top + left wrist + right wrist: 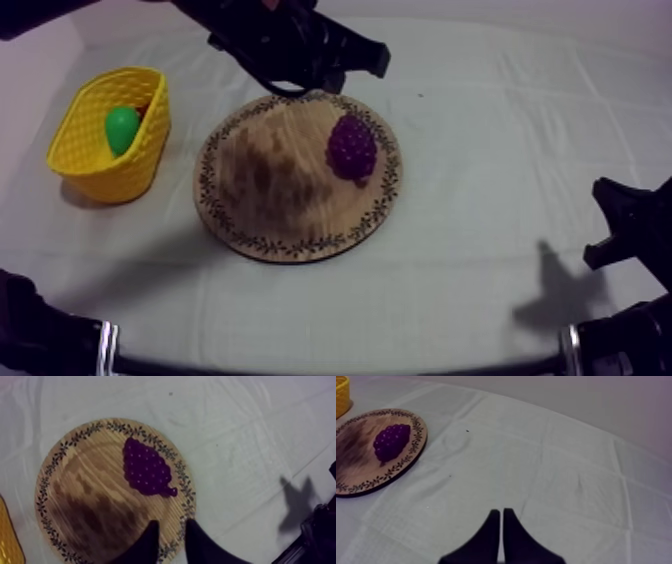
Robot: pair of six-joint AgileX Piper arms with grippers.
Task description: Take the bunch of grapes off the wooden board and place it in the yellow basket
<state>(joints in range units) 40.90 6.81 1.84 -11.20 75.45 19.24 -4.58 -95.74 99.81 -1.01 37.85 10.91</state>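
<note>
Now, your purple bunch of toy grapes (352, 148) lies centre-right of the top view on the round wooden board (262, 190). It is likely light and knobbly, so pinch its broad middle. Your left jaws are spread, your right jaws pressed together.

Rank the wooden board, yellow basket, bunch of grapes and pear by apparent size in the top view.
1. wooden board
2. yellow basket
3. bunch of grapes
4. pear, which looks smallest. The basket hides part of it, so its place below the grapes is unsure.
</note>
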